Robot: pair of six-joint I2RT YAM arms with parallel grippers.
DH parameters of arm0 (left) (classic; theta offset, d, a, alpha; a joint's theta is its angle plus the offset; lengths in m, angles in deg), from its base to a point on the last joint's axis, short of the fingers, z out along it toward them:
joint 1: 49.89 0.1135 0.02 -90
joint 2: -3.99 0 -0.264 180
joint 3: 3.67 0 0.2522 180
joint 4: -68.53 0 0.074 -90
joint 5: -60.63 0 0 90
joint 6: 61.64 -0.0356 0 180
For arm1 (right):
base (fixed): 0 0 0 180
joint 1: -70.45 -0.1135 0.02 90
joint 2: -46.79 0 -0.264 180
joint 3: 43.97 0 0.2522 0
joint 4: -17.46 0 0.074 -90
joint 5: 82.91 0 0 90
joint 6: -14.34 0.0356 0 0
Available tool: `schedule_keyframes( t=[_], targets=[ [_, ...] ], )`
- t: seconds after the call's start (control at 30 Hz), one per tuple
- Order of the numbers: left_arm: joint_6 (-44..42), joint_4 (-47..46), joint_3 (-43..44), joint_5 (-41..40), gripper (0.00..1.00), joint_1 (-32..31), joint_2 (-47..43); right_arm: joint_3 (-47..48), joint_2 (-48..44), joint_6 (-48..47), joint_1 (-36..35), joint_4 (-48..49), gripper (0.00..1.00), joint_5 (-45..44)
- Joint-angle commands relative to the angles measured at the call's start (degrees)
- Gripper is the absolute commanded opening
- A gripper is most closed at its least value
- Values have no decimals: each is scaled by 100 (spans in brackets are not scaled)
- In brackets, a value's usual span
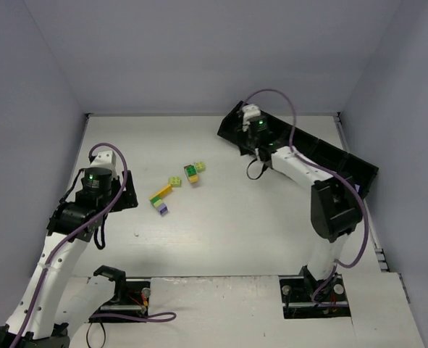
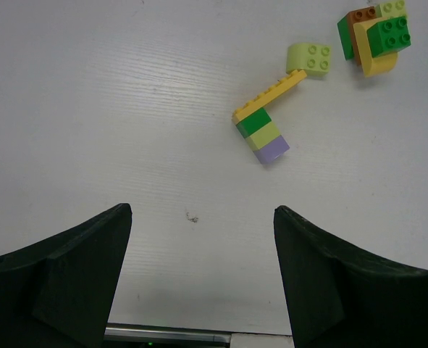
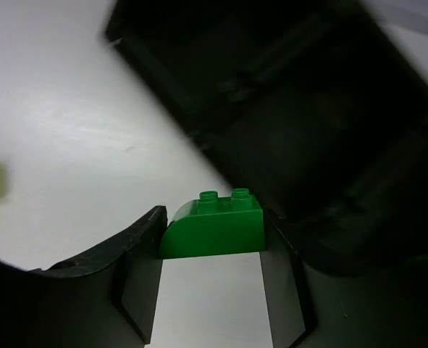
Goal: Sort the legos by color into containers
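One green brick [image 3: 212, 226] sits clamped in the right end effector [image 3: 214, 243]

A bright green brick [image 3: 212, 230] is seen; the tray [image 3: 322, 130] is black; the legos [image 2: 261, 134] are coloured yellow, lime, lilac.
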Motion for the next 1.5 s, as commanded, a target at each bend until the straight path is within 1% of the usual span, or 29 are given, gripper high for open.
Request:
schedule_keyframes(
  t=[0.0,0.03,0.07,0.23,0.33,0.37,0.4,0.5,0.53,0.57,0.67,0.8,0.87,0.93,0.97,1.0,1.03,1.17,1.23,1.3,1.33,1.43,1.47],
  targets=[
    [-44,-226,146,-10,73,-35,89,-142,-595,197,564,254,0,-1186],
    [-44,-235,146,-1,73,-35,107,-177,-604,241,670,246,0,-1311],
    [-35,-235,181,8,73,-35,159,-282,-586,450,1019,237,0,-1513],
    [-35,-279,190,-1,73,-35,177,-406,-490,751,1619,210,0,-1585],
    [-35,-305,190,8,73,-27,204,-354,-323,857,1865,158,4,-1550],
    [-35,-305,190,17,73,-26,221,-327,-227,874,1901,149,10,-1506],
    [-35,-314,198,17,73,-26,239,-310,-182,892,1936,123,12,-1497],
    [-18,-341,216,43,73,-35,283,-213,-68,804,2007,61,30,-1427],
    [-18,-349,207,52,73,-27,291,-204,-50,787,2007,52,48,-1418],
    [-18,-358,207,69,73,-35,292,-178,-50,752,2007,52,55,-1375],
    [-9,-402,207,87,73,-26,300,-134,-129,655,1998,26,71,-1137],
    [0,-455,207,122,73,-35,370,-116,-392,462,1805,17,72,-961],
    [9,-481,207,149,73,-35,379,-116,-568,313,1664,17,71,-699],
    [9,-516,199,166,73,-35,415,-99,-665,119,1349,26,70,-243],
    [9,-525,190,175,73,-35,432,-99,-726,14,1208,26,69,-162],
    [9,-560,190,184,73,-35,467,-64,-744,-22,876,35,68,-74],
    [9,-560,181,184,73,-27,476,-37,-745,-40,707,35,67,-21],
    [18,-631,146,201,73,-35,538,156,-613,241,-31,43,65,129],
    [26,-666,111,210,73,-35,573,348,-438,557,-434,43,65,146],
    [26,-727,41,210,73,-27,608,490,-314,732,-717,43,65,41],
    [26,-727,14,210,73,-35,617,560,-183,786,-979,43,63,-11],
    [53,-745,-12,201,73,-35,704,859,11,848,-1358,61,58,6],
    [70,-736,-4,201,73,-35,722,990,142,804,-1595,78,56,14]
  ],
)
